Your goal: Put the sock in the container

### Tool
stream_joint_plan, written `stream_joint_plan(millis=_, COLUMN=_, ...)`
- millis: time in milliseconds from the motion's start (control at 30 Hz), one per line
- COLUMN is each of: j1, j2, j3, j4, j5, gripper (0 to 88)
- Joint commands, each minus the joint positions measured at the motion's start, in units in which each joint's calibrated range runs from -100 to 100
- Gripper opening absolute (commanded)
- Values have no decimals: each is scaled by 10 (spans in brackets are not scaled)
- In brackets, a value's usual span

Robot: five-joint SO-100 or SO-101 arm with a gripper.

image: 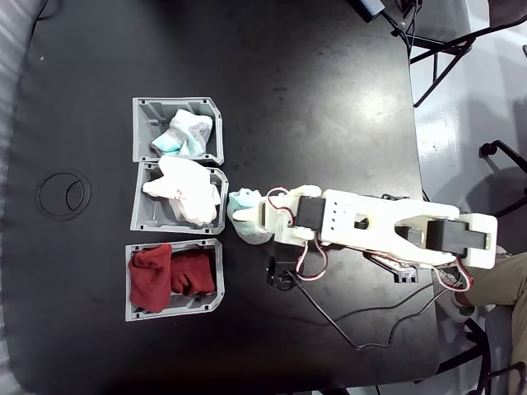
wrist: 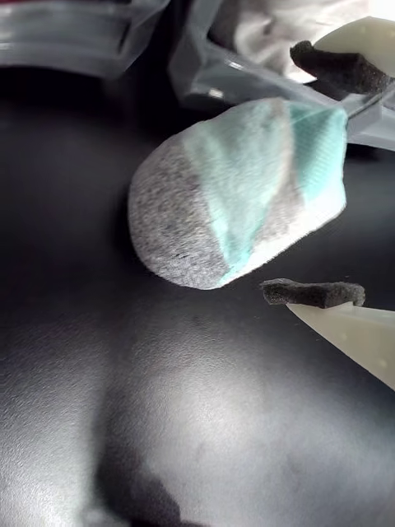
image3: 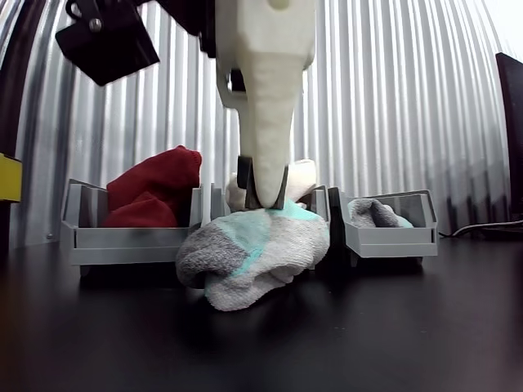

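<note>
The white arm [image: 387, 230] lies stretched across the fixed view from right to left, its wrist turned down so the gripper [image: 247, 218] points at the tabletop. In the wrist view the 2 fingers [wrist: 317, 292] — pale plastic, each tipped with a dark foam pad — stand apart, 1 on either side of the sock [wrist: 239, 189], neither pad pressing in. In the other view the gripper [image3: 263, 200] comes straight down onto the sock's top — its tips at the fabric.
</note>
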Motion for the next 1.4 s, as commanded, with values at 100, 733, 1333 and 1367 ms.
stream_joint_plan(millis=100, j1=4, j2=69, j3=-114, j4=-10, j5=2, gripper=393)
stream_joint_plan(millis=733, j1=10, j2=146, j3=-120, j4=32, j5=-1, gripper=351)
stream_joint_plan(millis=1333, j1=34, j2=98, j3=-130, j4=32, j5=-3, gripper=13)
stream_joint_plan(millis=1367, j1=38, j2=83, j3=-130, j4=32, j5=-3, gripper=13)
